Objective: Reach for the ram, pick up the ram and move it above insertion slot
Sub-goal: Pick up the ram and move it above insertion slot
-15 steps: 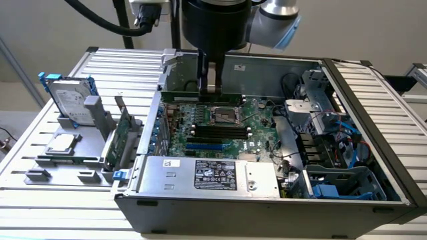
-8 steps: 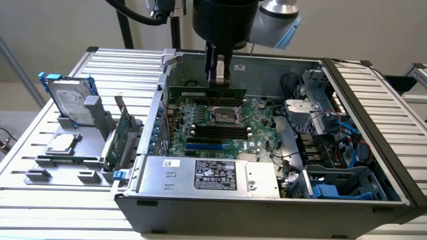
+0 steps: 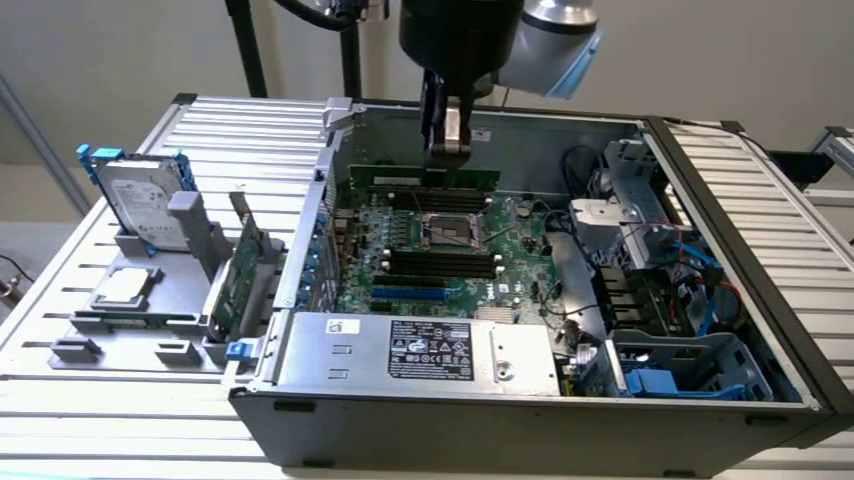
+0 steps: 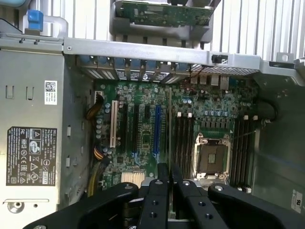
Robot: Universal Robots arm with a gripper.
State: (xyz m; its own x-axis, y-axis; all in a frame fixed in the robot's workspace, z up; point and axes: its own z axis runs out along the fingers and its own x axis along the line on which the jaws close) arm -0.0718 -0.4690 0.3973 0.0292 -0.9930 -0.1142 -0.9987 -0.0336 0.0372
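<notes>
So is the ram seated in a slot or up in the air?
In the air: the claw holds the ram on edge above the slots.

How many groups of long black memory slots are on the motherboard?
2. One group lies beside the processor socket, the other on its opposite side. The gripper may hide more.

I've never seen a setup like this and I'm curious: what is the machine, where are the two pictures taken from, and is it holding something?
It is one robot arm working over an open computer case. One picture comes from a camera off the arm that looks down on the scene; the other from a camera on the arm's wrist, looking past its hand onto the green motherboard.

The hand is shut on the ram, a thin green memory stick, held on edge above the board near the black insertion slots. On the slatted table beside the case stand a hard drive and an expansion card.
</notes>
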